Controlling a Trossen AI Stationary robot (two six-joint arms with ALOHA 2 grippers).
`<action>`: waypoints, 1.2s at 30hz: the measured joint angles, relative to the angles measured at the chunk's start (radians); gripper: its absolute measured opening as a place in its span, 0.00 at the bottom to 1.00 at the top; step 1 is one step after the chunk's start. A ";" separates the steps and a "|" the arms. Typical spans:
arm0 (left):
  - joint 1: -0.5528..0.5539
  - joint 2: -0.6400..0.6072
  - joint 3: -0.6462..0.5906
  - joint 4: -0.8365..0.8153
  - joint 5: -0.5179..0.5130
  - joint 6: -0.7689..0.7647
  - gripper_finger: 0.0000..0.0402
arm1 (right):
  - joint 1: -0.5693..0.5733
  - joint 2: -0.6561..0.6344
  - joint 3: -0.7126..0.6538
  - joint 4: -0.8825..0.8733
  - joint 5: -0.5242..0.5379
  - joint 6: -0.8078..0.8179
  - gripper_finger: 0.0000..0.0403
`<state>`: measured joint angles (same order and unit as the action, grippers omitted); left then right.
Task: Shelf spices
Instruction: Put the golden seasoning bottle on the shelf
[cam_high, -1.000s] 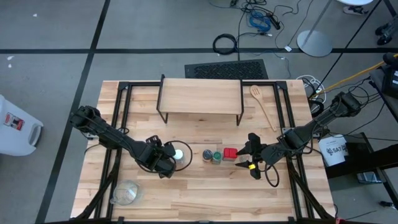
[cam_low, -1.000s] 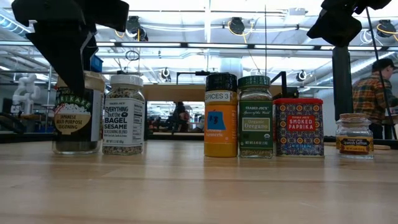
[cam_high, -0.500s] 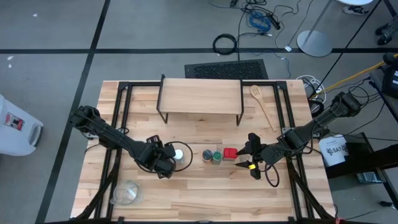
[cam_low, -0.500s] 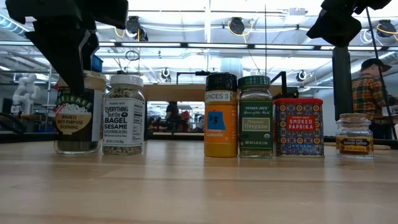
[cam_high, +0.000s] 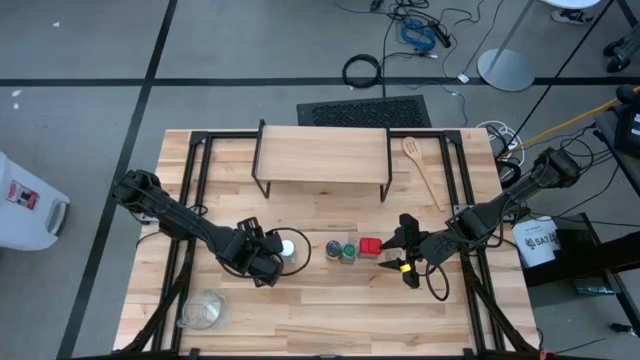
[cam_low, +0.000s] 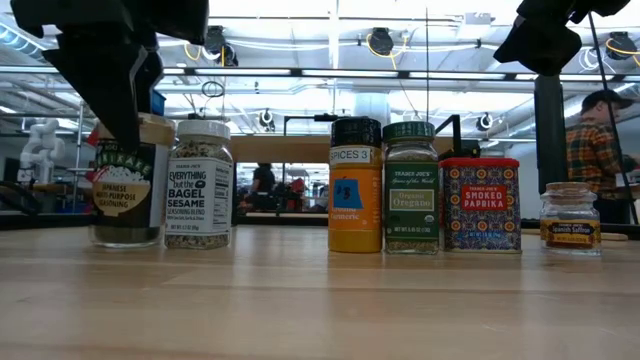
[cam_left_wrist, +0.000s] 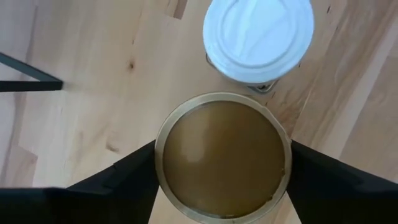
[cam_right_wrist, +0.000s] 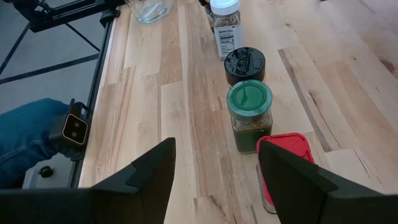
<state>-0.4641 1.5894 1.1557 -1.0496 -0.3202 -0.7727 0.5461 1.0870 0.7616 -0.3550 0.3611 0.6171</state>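
The left pincer (cam_left_wrist: 222, 171) has closed from wider onto the brownish-lidded jar (cam_left_wrist: 222, 158), now grasping it at the bench's (cam_high: 330, 310) eight o'clock, ready for lifting to the shelf (cam_high: 322, 155) at twelve; the right pincer (cam_right_wrist: 214, 168) hangs released.

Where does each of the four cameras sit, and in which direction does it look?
High: overhead, straight down; both arms, shelf.
Low: table height, level; spice row, arms above.
Left wrist: down onto tan-lidded jar between left gripper fingers.
Right wrist: along the row; right gripper open.
Shared: white-lidded jar, red tin.
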 joint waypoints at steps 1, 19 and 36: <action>0.000 0.000 0.000 0.001 0.000 0.006 0.75 | 0.000 0.000 0.000 -0.001 0.000 0.000 0.54; 0.027 0.002 -0.002 -0.007 -0.017 0.074 0.81 | 0.000 0.000 0.000 -0.002 0.004 0.051 0.54; 0.026 0.050 0.002 -0.012 -0.037 0.094 0.80 | -0.002 0.000 0.000 -0.001 0.004 0.027 0.54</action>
<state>-0.4385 1.6390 1.1572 -1.0611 -0.3573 -0.6784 0.5442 1.0870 0.7616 -0.3558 0.3649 0.6445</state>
